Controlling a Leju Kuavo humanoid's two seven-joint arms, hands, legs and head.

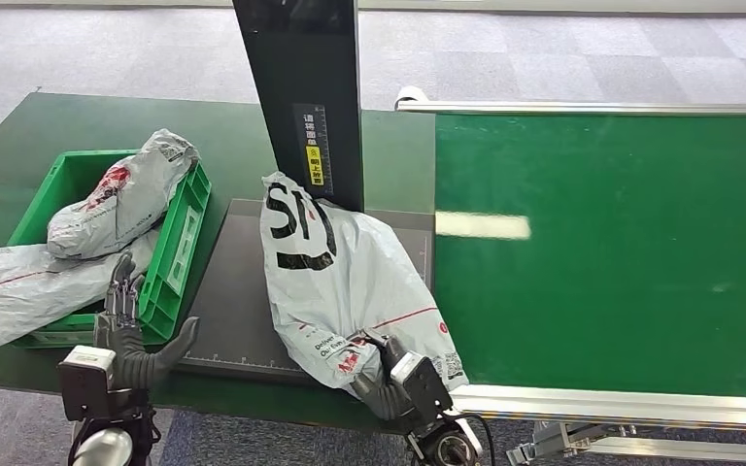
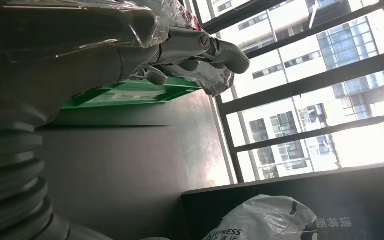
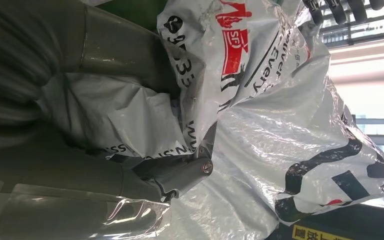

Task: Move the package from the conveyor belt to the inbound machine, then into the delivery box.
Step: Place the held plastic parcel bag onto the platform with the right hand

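A grey plastic package (image 1: pixel 350 282) with black lettering lies on the dark platform (image 1: pixel 233 291) of the inbound machine, its far end against the black post (image 1: pixel 301 97). My right hand (image 1: pixel 389 381) grips the package's near end. The right wrist view shows the thumb (image 3: pixel 180 172) pressed into the crumpled package (image 3: pixel 280 150). My left hand (image 1: pixel 128 330) is held open, fingers spread, at the near corner of the green delivery box (image 1: pixel 180 243). Its fingers (image 2: pixel 200 47) reach past the box's rim (image 2: pixel 130 95) in the left wrist view.
The green conveyor belt (image 1: pixel 602 252) with its metal rails runs to the right of the platform. One grey package (image 1: pixel 117 204) lies in the green box and another (image 1: pixel 10 286) hangs over its near left edge. The box and platform stand on a dark green table (image 1: pixel 223 126).
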